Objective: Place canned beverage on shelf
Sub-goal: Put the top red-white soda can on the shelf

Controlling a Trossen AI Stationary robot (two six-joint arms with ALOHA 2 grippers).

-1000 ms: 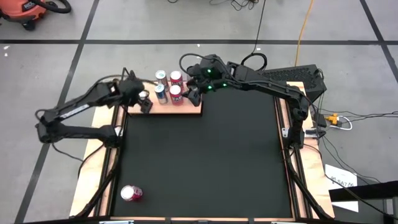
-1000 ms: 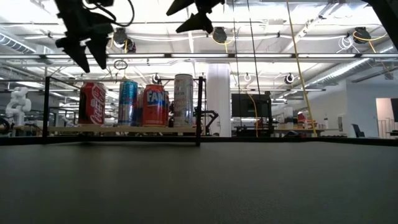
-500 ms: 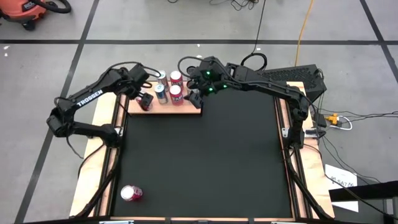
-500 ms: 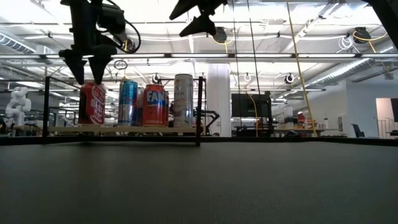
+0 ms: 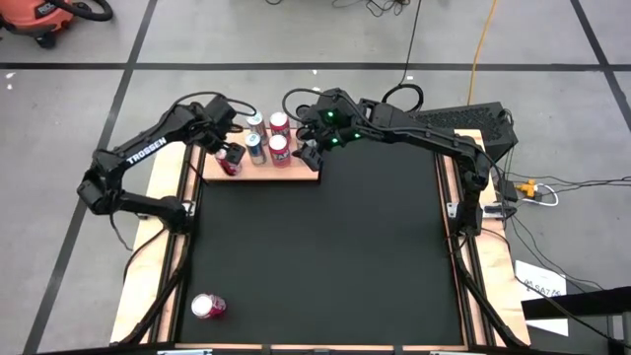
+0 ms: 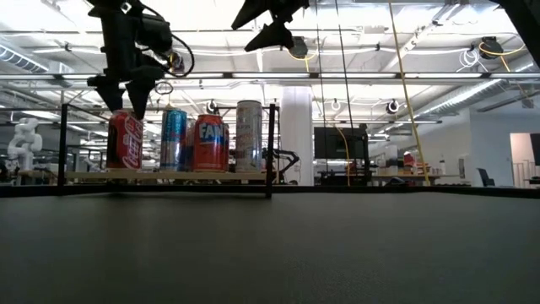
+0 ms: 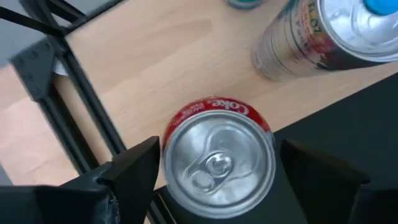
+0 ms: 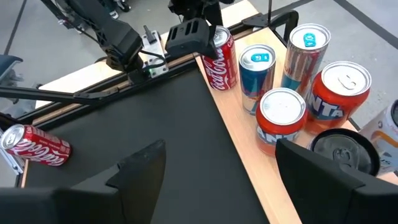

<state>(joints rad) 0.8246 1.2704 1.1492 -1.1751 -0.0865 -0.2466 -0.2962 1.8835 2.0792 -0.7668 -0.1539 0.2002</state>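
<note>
A red Coke can (image 7: 214, 165) stands upright on the left end of the light wooden shelf (image 7: 161, 62), beside several other upright cans (image 5: 266, 136). My left gripper (image 6: 126, 108) is open and points down. Its fingers stand on either side of the Coke can's top, and a small gap shows on each side in the left wrist view. My right gripper (image 8: 230, 186) is open and empty. It hovers above the shelf's right end (image 5: 314, 170). A second Coke can (image 5: 208, 307) lies on its side on the black mat at the near left.
The shelf has a thin black rail with upright posts (image 6: 63, 143) at its ends. The blue can (image 8: 256, 71) stands close to the right of the Coke can. Open black mat (image 5: 325, 256) lies between the shelf and the table's near edge.
My left gripper has swung from a tilted pose left of the Coke can to upright. It has moved a little toward the table's right edge and down, so its fingertips now reach the can's top. The cans have stayed in place.
</note>
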